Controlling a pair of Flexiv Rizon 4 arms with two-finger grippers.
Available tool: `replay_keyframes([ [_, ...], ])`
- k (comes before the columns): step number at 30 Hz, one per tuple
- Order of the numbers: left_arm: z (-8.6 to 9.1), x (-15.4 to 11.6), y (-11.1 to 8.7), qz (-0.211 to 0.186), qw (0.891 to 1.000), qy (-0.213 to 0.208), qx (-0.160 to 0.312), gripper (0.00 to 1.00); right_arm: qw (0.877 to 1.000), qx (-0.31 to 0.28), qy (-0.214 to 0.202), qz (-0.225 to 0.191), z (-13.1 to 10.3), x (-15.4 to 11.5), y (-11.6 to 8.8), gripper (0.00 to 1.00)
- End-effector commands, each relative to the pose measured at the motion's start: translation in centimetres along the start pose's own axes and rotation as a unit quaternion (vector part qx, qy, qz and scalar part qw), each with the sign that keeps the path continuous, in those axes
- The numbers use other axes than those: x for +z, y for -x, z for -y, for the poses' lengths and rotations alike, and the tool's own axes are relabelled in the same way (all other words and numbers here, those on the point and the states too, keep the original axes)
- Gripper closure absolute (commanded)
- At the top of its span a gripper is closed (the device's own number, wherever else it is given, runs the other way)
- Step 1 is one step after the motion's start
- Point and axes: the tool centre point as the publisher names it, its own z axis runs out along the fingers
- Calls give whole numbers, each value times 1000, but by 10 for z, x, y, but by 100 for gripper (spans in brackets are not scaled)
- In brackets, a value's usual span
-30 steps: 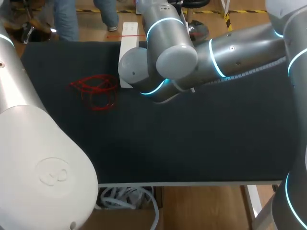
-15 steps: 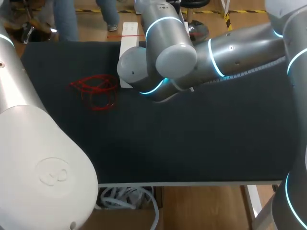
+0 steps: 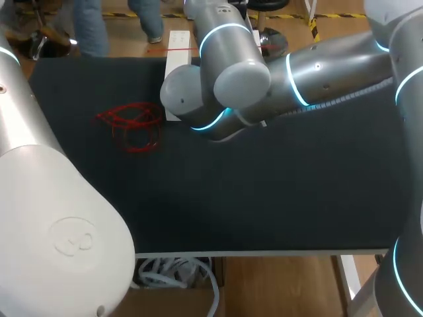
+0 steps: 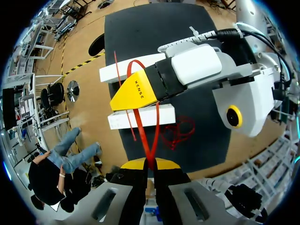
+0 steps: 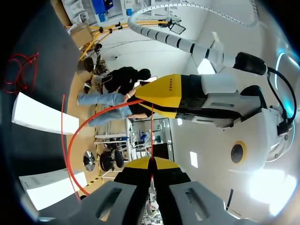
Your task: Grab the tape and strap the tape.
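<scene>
Head view: a loose tangle of thin red plastic tape [image 3: 132, 125] lies on the matte black table [image 3: 264, 198], near a long white box [image 3: 176, 63]; both grippers are out of frame.
Left wrist view: left gripper [image 4: 150, 164] pinched tight on a flat red tape strand [image 4: 150, 149] that loops up to the right gripper [image 4: 133, 93].
Right wrist view: right gripper [image 5: 151, 164] closed tight on the same strand, which curves away beside it.
</scene>
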Motion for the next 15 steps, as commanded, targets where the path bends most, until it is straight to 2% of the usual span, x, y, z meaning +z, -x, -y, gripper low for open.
replay_keyframes([
  [1,1,-2,0,-2,1000,2,-1,100,1000,0,1,-3,-3,0,2,100],
  [15,1,-2,0,-2,1000,2,-1,100,1000,-2,8,-2,-8,0,3,100],
])
